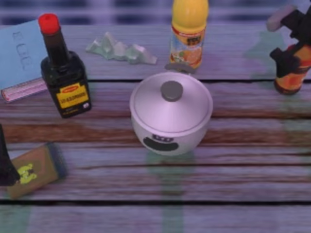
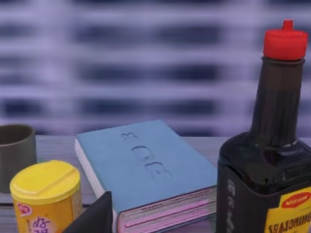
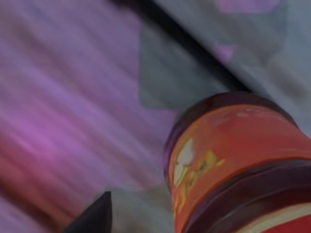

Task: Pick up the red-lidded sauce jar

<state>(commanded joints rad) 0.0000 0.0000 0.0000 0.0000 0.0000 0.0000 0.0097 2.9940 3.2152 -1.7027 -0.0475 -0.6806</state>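
One red-lidded sauce jar [image 1: 291,73] at table [image 1: 243,160] right edge, right gripper [image 1: 287,41] over it, pinch unclear. One lidded pot [image 1: 171,112] mid-table. Left gripper [image 1: 6,165] at left edge, claw state unclear.

A rendered tabletop with a kitchen look: a plank table [image 1: 243,160] is carrying cookware and groceries. A lidded pot [image 1: 171,112] is sitting mid-table, well left of the right gripper [image 1: 290,46]; a juice bottle [image 1: 188,31] is standing behind it. A seasoning bottle [image 1: 64,73], book [image 1: 19,58] and yellow-lidded tub [image 2: 44,196] are lying nearer the left gripper [image 1: 6,167]. The backdrop is blurring into stripes.
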